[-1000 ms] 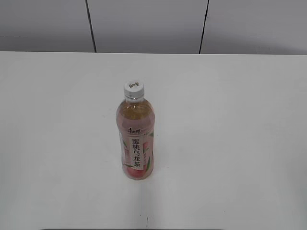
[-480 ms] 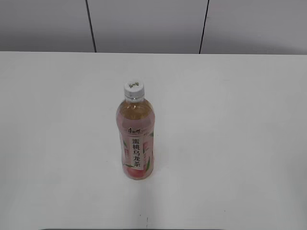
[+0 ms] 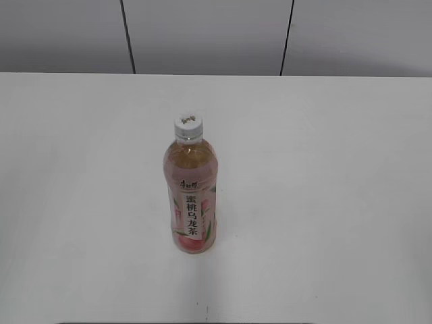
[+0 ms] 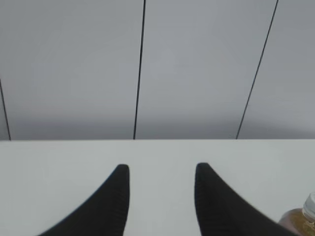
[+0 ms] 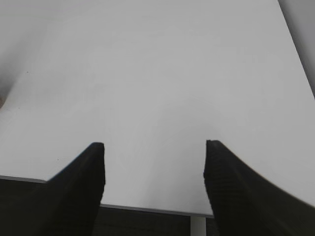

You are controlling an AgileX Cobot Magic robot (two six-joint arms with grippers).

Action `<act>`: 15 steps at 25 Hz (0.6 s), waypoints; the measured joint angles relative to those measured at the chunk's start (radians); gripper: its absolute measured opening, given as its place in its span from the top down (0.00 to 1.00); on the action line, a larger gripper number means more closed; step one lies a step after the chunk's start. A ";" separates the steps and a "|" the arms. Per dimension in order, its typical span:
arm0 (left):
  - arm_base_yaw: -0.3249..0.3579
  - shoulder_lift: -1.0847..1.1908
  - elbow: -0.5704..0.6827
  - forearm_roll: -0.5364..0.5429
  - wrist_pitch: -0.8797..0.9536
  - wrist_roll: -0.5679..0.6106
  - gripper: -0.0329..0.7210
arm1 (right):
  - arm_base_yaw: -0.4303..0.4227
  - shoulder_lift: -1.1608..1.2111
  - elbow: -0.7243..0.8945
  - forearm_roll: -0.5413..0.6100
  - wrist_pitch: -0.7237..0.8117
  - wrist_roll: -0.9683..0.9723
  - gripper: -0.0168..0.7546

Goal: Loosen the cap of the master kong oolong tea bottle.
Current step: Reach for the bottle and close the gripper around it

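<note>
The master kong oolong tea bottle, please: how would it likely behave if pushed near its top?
The master kong oolong tea bottle stands tall on a narrow base, so it would probably tip. It looks nearly full, hence likely fairly heavy. Once down, its round body may roll across the table.

A plain white table (image 3: pixel 324 202) spreads wide under the room's light. Behind its far edge stands a grey panelled wall (image 3: pixel 202 34), split by thin dark vertical seams (image 3: pixel 128 37).
</note>
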 joint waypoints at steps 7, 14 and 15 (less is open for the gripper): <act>0.000 0.327 0.000 -0.114 -0.097 0.000 0.45 | 0.000 0.000 0.000 0.000 0.000 0.000 0.35; 0.000 0.624 0.001 -0.122 -0.345 0.023 0.27 | 0.000 0.000 0.000 0.000 0.000 0.000 0.35; 0.000 0.680 0.001 -0.122 -0.392 0.024 0.26 | 0.000 0.000 0.000 0.000 0.000 0.000 0.35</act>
